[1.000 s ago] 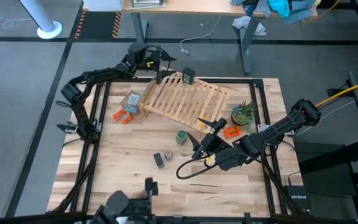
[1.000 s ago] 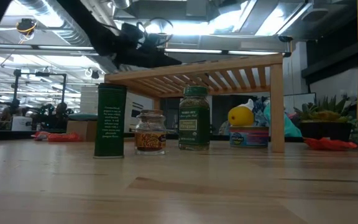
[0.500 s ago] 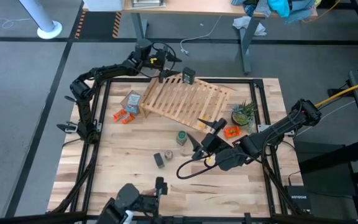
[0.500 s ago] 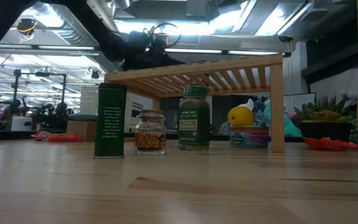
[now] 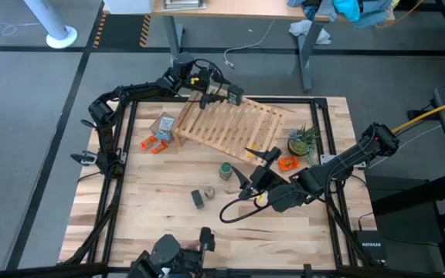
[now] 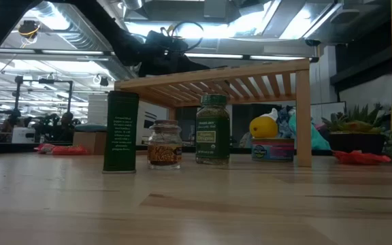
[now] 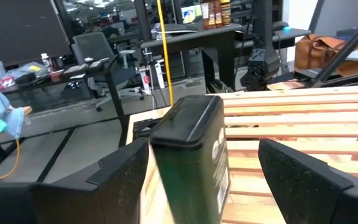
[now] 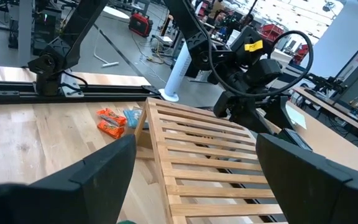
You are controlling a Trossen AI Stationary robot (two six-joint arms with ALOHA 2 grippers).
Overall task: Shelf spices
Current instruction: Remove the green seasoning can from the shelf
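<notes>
The light-wood slatted shelf (image 5: pixel 230 123) stands tilted at the table's far middle. One dark squarish jar (image 5: pixel 233 95) stands upright on its far corner. My left gripper (image 5: pixel 219 91) is open, level at that corner, its fingers on either side of this jar (image 7: pixel 194 155). The green round jar (image 5: pixel 225 170), the tiny clear glass jar (image 5: pixel 209 191) and the second dark jar (image 5: pixel 198 198) stand on the tabletop near the shelf's front. My right gripper (image 5: pixel 252 164) hovers open by the shelf's near edge, right of the green jar. My left gripper has the dark jar's upper part (image 7: pixel 185 124) between its open fingers, coming level from the table's left. The jar stands upright on the shelf slats, close against one finger (image 7: pixel 126 168) and well apart from the other (image 7: pixel 303 180). Whether it touches, I cannot tell.
A tan cardboard box (image 5: pixel 163 125) and orange pieces (image 5: pixel 153 144) lie left of the shelf. A potted plant (image 5: pixel 304 139) and another orange piece (image 5: pixel 287 163) sit at its right. A cable (image 5: pixel 234 212) loops below the right arm. Bare tabletop lies toward the near edge.
My left gripper has moved toward the table's right along the far edge, up to the dark jar on the shelf's far corner, and now has its fingers around it. The jar has stayed in place. The right arm has kept still.
</notes>
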